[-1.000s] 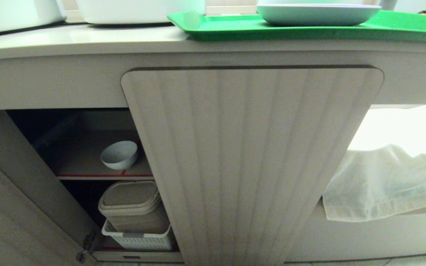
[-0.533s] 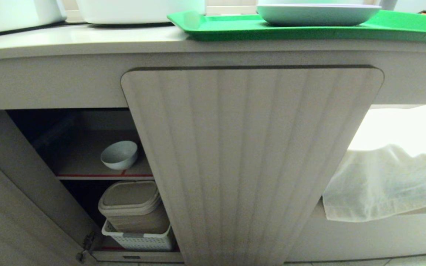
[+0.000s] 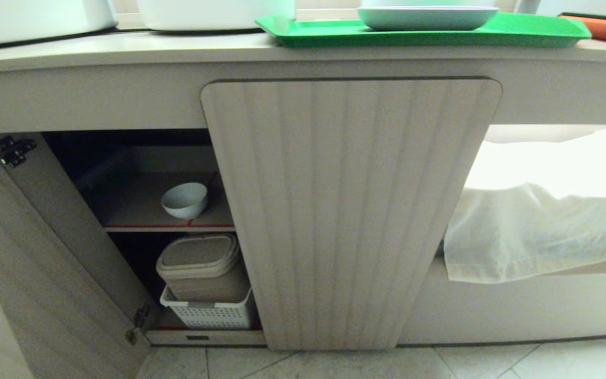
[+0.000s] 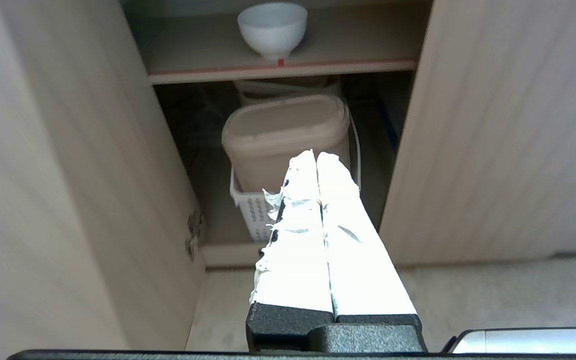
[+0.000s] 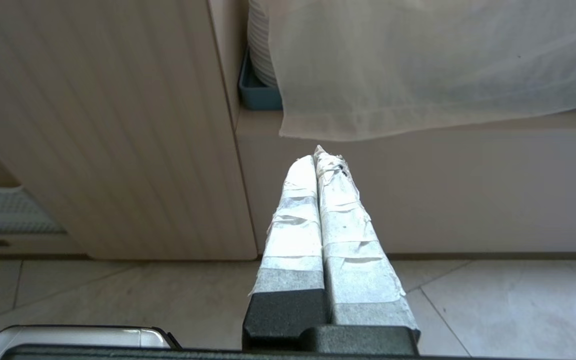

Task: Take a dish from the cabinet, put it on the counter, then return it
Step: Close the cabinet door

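Observation:
The dish [image 3: 184,199], a small white bowl, stands upright on the cabinet's upper shelf just behind the red-taped edge; the left wrist view shows the dish [image 4: 272,27] too. The cabinet [image 3: 350,210] has its left door swung open and its fluted right door closed. The counter [image 3: 124,50] runs across the top. My left gripper [image 4: 316,156] is shut and empty, hanging low outside the open compartment, well short of the dish. Also shut and empty, my right gripper [image 5: 316,156] hangs before the closed door's right edge. Neither arm shows in the head view.
A beige lidded bin [image 3: 203,266] sits in a white slotted basket [image 3: 209,314] on the lower shelf. On the counter are a green tray [image 3: 418,32] bearing a pale plate [image 3: 426,16] and large white pots [image 3: 29,18]. A white cloth [image 3: 539,231] drapes at right.
The whole head view has shifted: the cabinet looks smaller and farther, and floor tiles now show below. The camera has moved back. The dish has not moved on its shelf.

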Robot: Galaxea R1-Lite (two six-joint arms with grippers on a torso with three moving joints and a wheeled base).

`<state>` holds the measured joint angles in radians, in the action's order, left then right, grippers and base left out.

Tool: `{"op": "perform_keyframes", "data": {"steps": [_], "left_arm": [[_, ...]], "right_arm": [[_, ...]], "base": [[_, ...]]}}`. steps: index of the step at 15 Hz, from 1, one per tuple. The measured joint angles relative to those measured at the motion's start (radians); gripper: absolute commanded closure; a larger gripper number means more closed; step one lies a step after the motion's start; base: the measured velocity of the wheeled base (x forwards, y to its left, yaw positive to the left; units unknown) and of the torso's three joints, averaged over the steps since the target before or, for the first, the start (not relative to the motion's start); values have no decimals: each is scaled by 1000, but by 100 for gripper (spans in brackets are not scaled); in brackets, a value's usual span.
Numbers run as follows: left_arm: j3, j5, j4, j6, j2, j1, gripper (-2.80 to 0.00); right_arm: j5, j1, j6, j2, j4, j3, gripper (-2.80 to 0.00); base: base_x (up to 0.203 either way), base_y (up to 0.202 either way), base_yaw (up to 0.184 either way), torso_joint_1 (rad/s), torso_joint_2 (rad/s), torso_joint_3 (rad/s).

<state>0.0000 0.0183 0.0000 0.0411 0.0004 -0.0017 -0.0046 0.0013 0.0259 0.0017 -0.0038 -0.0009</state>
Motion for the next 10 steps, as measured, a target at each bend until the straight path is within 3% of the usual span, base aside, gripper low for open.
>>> {"op": "perform_keyframes", "data": {"steps": [10], "left_arm": [[0, -3, 0, 0, 0, 0, 0]], "right_arm": [[0, 0, 0, 0, -1, 0, 0]], "base": [[-194, 0, 0, 3, 3, 3]]}}
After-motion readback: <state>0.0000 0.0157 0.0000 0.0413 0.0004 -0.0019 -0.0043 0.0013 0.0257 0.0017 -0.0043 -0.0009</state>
